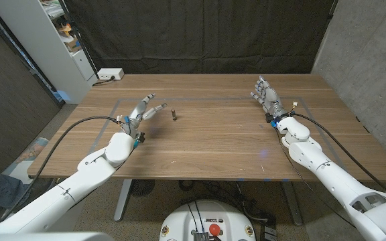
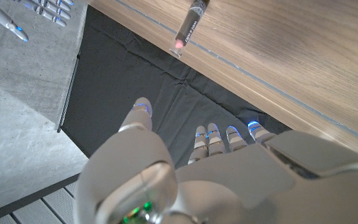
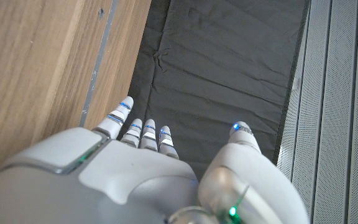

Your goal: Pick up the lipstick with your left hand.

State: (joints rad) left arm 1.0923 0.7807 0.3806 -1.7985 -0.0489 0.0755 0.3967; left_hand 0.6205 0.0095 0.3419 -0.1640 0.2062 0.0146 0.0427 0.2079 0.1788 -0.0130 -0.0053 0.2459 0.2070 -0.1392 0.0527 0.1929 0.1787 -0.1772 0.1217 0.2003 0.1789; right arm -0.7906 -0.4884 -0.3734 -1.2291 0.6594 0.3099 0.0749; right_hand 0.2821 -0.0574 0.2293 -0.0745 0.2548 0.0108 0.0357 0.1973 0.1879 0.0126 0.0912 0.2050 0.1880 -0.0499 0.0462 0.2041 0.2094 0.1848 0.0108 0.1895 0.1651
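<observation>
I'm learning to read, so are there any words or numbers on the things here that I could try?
Lipstick: light lettering runs along its barrel in the left wrist view, too blurred to read.
White box at the table's far edge: no readable marking.
Items on the white shelf: too small to read.
White robot base: lettering by the red button, too small to read.

wooden table (image 1: 213,144) marked with a taped outline; a lipstick (image 1: 173,114) lies on it

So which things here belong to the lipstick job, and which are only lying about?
Belong to the job:
- lipstick, lying on the table
- left robot hand, open, close beside it, not touching

Only lying about:
- right robot hand, open, far from the lipstick
- white box at the table's far edge
</observation>
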